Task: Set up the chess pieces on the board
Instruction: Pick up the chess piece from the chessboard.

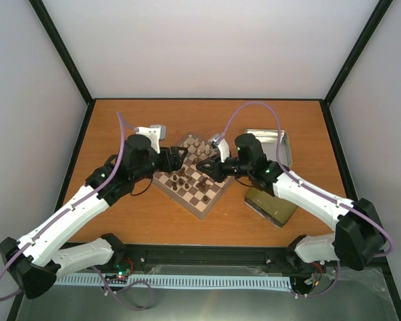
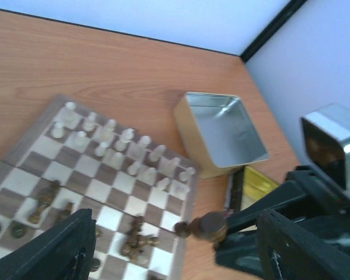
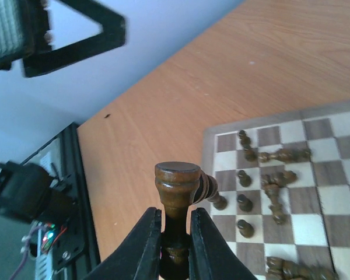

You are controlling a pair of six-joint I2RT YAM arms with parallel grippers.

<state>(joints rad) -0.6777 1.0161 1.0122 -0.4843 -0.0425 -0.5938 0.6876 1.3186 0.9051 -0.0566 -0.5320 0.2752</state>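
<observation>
The board (image 1: 205, 200) lies at the table's middle, turned cornerwise. Several dark chess pieces (image 3: 242, 202) are on it, some standing and some lying (image 2: 137, 238). My right gripper (image 3: 175, 219) is shut on one dark piece (image 3: 177, 178), pinched at the neck with its round base past the fingertips. It hangs over the board. A second dark piece (image 3: 213, 195) lies just behind it; I cannot tell whether they touch. My left gripper (image 2: 175, 230) stands open and wide above the board (image 2: 99, 189), holding nothing. Both grippers (image 1: 179, 159) (image 1: 202, 167) face each other over the board.
Cream pieces (image 2: 125, 146) fill two rows on the board's far side. An open metal tin (image 1: 271, 144) (image 2: 221, 131) stands right of the board. A flat yellowish tin part (image 1: 271, 206) (image 2: 258, 184) lies nearer. Black frame posts and white walls close in the table.
</observation>
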